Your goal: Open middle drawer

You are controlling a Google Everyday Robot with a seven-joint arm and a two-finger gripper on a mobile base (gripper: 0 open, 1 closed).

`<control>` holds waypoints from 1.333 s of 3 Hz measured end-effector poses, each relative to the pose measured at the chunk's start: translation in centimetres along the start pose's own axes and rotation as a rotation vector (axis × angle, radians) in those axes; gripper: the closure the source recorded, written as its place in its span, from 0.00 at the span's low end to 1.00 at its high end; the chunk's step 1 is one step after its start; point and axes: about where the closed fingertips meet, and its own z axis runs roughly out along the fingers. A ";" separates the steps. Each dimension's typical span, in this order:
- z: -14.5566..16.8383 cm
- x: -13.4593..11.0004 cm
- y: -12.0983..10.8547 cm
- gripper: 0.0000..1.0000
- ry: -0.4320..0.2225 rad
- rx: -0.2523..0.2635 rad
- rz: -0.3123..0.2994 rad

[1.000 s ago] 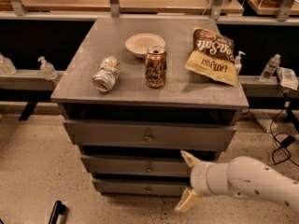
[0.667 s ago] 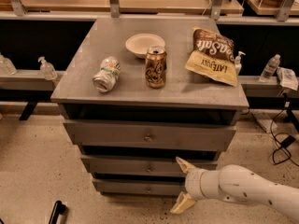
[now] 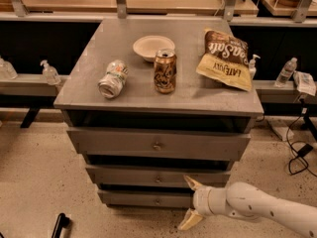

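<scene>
**benchrat:** ok so what actually moved in the last second?

**kd_42:** Just the arm [image 3: 267, 212]. It's come in from the right, sliding left and dipping a touch, so it's closer to the front of the drawer unit [image 3: 106, 43] than a second ago. Nothing up top budged. The middle drawer [image 3: 124, 175] sits second of the three fronts and doesn't look pulled out yet, so I'd call this still the approach.

**benchrat:** and the gripper?

**kd_42:** The gripper [image 3: 189, 201] is low at the front, right of centre, more level with the bottom drawer [image 3: 133, 198] than the middle one. Fingers spread wide, holding nothing. The upper fingertip [image 3: 192, 183] is partway up the middle front; can't tell if it's touching. The knob [image 3: 158, 179] is still off to its left and slightly up, so my guess is it needs a nudge left and up before closing.
</scene>
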 end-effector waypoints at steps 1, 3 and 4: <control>0.1 0.0 0.0 0.00 -0.002 0.004 -0.008; -0.2 0.6 -3.1 0.00 -0.014 0.107 -0.030; -0.7 -0.1 -5.4 0.00 -0.016 0.134 -0.050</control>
